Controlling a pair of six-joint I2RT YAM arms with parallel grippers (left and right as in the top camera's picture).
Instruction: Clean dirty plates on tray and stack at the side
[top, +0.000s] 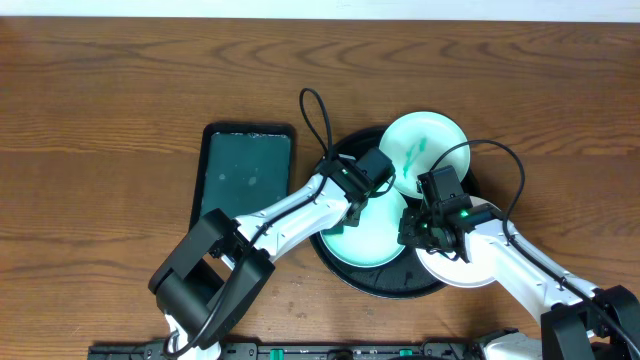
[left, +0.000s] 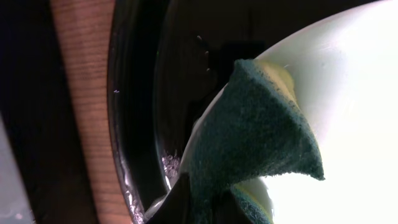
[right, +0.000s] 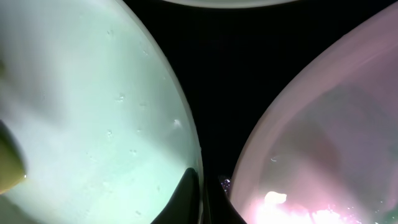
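Coarse green sponge (left: 249, 143), yellow-backed and folded, sits pinched tight in the left gripper (left: 199, 206) against a smooth wet white plate (left: 354, 124) on the glossy black round tray (left: 134, 93). At that plate's rim the right gripper (right: 199, 199) is closed; whether it grips the rim is unclear.

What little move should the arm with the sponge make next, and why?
Probably take the sponge off the plate under it and let it go. The left end effector grips the sponge, which lies on that plate on the tray, while the right end effector sits shut at its rim.
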